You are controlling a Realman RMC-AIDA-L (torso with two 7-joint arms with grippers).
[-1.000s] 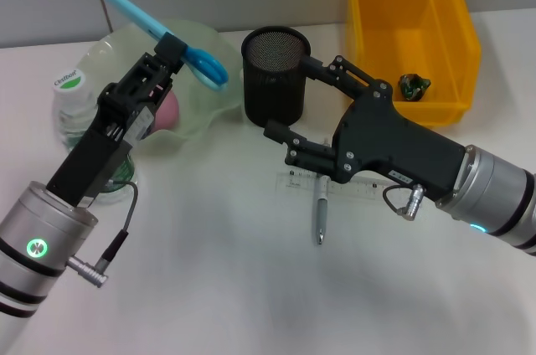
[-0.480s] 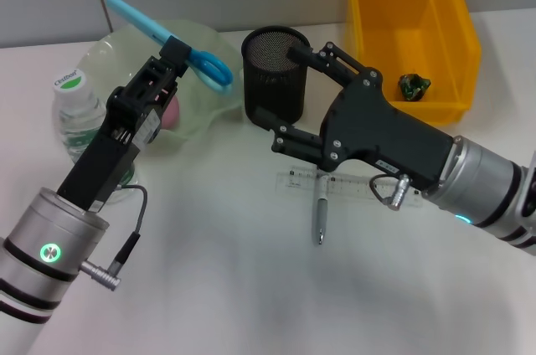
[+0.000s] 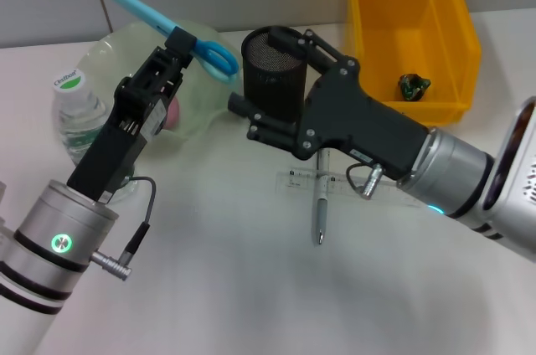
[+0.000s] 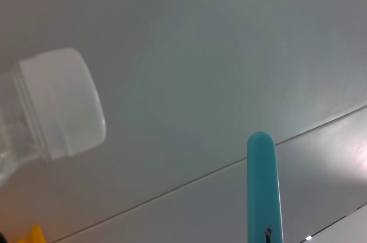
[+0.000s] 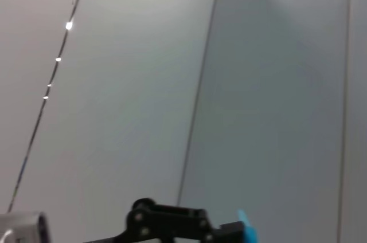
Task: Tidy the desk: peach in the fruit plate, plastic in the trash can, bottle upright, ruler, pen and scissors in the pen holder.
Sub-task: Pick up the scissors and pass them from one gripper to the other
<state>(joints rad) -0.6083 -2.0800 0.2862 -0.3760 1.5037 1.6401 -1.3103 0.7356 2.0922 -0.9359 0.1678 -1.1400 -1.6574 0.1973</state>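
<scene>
Left gripper (image 3: 177, 43) clamps the scissors (image 3: 167, 25); right gripper (image 3: 272, 77) – jaws apart – reaches towards them, well above the pen holder (image 3: 270, 66).

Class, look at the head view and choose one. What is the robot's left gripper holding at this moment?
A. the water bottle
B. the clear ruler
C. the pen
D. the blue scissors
D. The left gripper is shut on the blue scissors, lifted above the fruit plate, while the pen and the ruler lie on the desk and the bottle stands untouched.
</scene>
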